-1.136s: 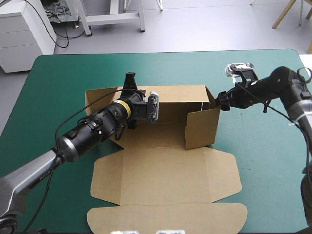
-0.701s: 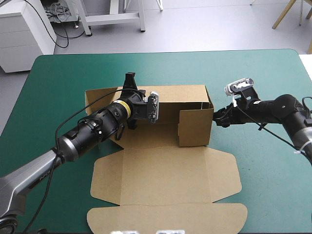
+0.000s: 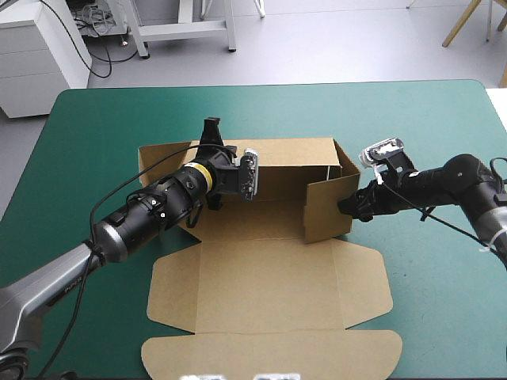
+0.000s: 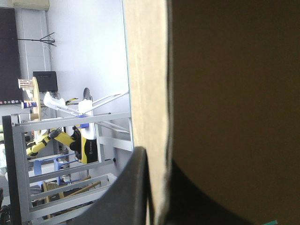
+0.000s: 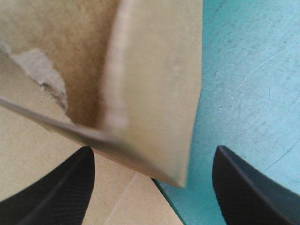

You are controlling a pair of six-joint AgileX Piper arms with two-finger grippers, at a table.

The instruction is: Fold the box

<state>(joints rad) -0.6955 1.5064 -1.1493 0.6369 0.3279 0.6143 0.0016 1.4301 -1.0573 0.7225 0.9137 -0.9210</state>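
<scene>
Two walls of the box (image 3: 269, 285) are up so far, and neither is tucked. The brown sheet lies in the middle of the table (image 3: 103, 119), on the teal-green cover. Its long rear wall (image 3: 293, 150) stands on the side toward the far edge, and its lid (image 3: 269, 352) lies flat toward the near edge.

The left gripper (image 3: 211, 134) reaches over the left half of the rear wall. Its black fingers are clamped on the wall's top edge, and the left wrist view shows the board's edge pinched between them. This grip seems to be what holds the wall upright.

The right gripper (image 3: 350, 207) is at the box's right end, against the outer face of the short side flap (image 3: 329, 207). That flap is raised and swung partly inward, but its far end stands off the rear wall's corner. In the right wrist view the fingers are wide apart, with the flap's lower corner ahead of them and between them. It grips nothing.

The step in hand looks like closing the right end. The flap needs to be pushed square to the rear wall. The next move probably calls for a steady inward push from the right arm, low on the flap so it hinges on its crease and does not buckle. The left arm should keep its clamp so the rear wall does not fall back.
</scene>
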